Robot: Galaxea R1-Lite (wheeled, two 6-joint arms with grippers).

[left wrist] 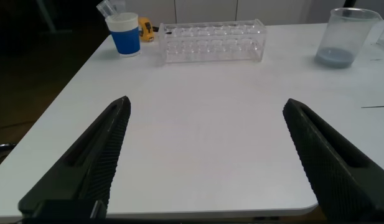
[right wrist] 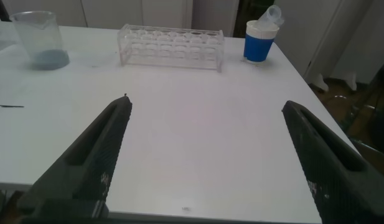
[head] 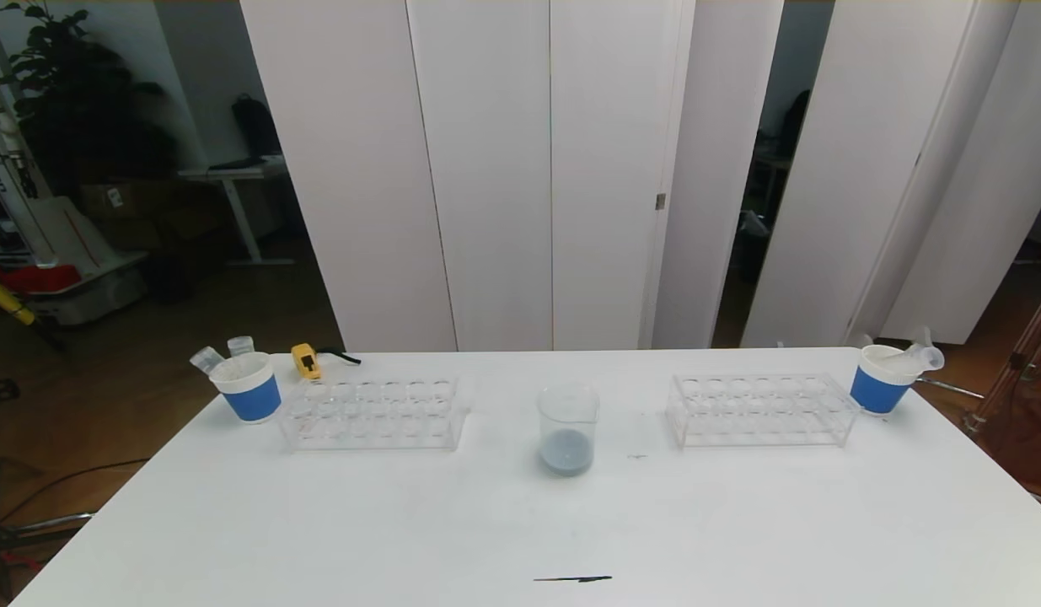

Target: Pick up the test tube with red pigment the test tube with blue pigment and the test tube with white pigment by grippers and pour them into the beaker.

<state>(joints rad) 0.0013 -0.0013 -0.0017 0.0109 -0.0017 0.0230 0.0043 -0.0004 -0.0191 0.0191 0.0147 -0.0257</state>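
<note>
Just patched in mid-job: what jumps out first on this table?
The clear beaker stands mid-table with greyish-blue liquid at its bottom. Either side of it sits an empty clear tube rack, the left rack and the right rack, each with a blue-banded paper cup beyond it holding emptied tubes: left cup, right cup. Both hands hang open over the near edge, left hand and right hand.

Lighting is even and bright over the white table (head: 318,523), apparently from overhead; shadows are faint and soft. The room behind on the left is dim. The beaker (head: 567,428) reads clearly. In both wrist views the near foreground is soft, and distant items slightly blurred.
</note>
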